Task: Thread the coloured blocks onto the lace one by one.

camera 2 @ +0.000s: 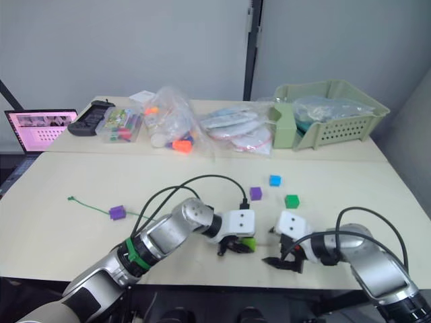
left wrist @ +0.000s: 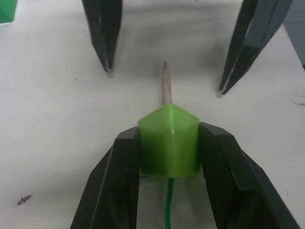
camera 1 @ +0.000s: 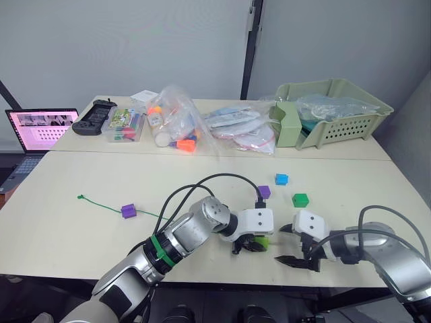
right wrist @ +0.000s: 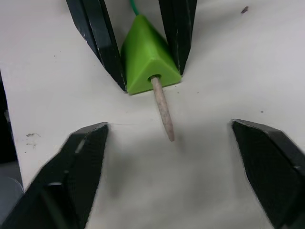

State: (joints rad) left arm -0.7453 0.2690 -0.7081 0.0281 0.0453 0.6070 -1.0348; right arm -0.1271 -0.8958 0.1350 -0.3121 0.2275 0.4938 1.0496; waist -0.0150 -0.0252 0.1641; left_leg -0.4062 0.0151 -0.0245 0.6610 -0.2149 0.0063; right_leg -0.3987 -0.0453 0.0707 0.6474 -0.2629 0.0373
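While the left gripper (left wrist: 169, 148) clamps the lime block (left wrist: 169, 143), the lace tip (right wrist: 163, 110) pokes toward the open right gripper (right wrist: 167, 176), seemingly centred between its fingers, low centre frame

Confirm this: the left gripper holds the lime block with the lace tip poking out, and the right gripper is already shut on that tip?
Not quite. The right gripper is open, with the lace tip lying untouched between its fingers, as the right wrist view shows. The left gripper does hold the lime block.

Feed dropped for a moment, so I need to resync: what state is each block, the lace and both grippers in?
Lime green block: on the lace, clamped by left gripper.
Lace: pale tip through the lime block.
Purple block: threaded.
Second purple block, blue block, dark green block: loose.
Right gripper: open around tip.
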